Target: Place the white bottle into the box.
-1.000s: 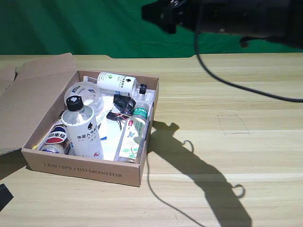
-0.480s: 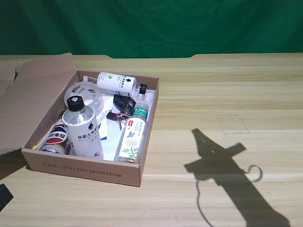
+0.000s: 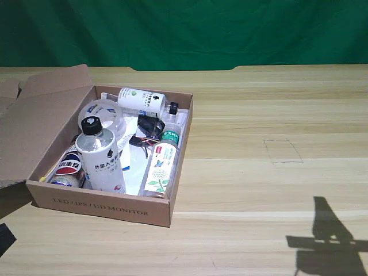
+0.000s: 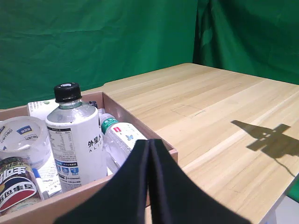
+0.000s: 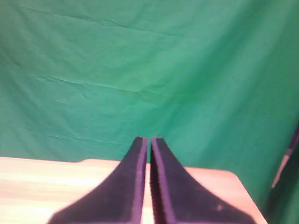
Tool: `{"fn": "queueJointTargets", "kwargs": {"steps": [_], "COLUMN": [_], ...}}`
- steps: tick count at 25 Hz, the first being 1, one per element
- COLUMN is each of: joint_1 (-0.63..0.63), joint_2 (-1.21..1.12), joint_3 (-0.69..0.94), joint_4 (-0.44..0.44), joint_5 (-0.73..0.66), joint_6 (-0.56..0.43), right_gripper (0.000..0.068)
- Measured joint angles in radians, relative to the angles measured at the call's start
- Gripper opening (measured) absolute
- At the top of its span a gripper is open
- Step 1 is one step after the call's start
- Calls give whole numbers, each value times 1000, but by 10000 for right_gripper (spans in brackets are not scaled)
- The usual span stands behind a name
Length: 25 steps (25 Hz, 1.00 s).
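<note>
The white bottle [image 3: 101, 161] stands upright inside the box [image 3: 98, 205], near its front wall, black cap on top. The left wrist view shows the white bottle [image 4: 77, 142] close behind the box wall [image 4: 140, 131]. My right gripper [image 5: 148, 139] appears only in the right wrist view. It is shut with nothing between its fingers, pointing over the table's far edge at the green backdrop. In the exterior view only its shadow [image 3: 330, 238] lies on the table at the lower right, far from the box.
Also in the box: a lying white bottle with a leaf mark [image 3: 141, 99], a clear bottle with a green flowered label [image 3: 161, 164], a tape roll [image 3: 101, 115] and a cola can [image 3: 68, 167]. A pencilled square [image 3: 283, 151] marks the table. The parked gripper [image 4: 149, 154] sits beside the box.
The right arm has left the top of the exterior view. Its shadow slid from beside the box to the view's lower right corner. The box contents did not move.
</note>
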<state>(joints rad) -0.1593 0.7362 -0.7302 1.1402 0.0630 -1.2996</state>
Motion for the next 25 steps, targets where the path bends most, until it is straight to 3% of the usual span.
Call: {"fn": "queueJointTargets", "kwargs": {"steps": [12,25], "joint_1": [0,0], "joint_2": [-193,-328], "joint_3": [410,465], "joint_4": [29,40], "joint_5": [-16,133], "joint_6": [0,-1], "right_gripper": [3,3]}}
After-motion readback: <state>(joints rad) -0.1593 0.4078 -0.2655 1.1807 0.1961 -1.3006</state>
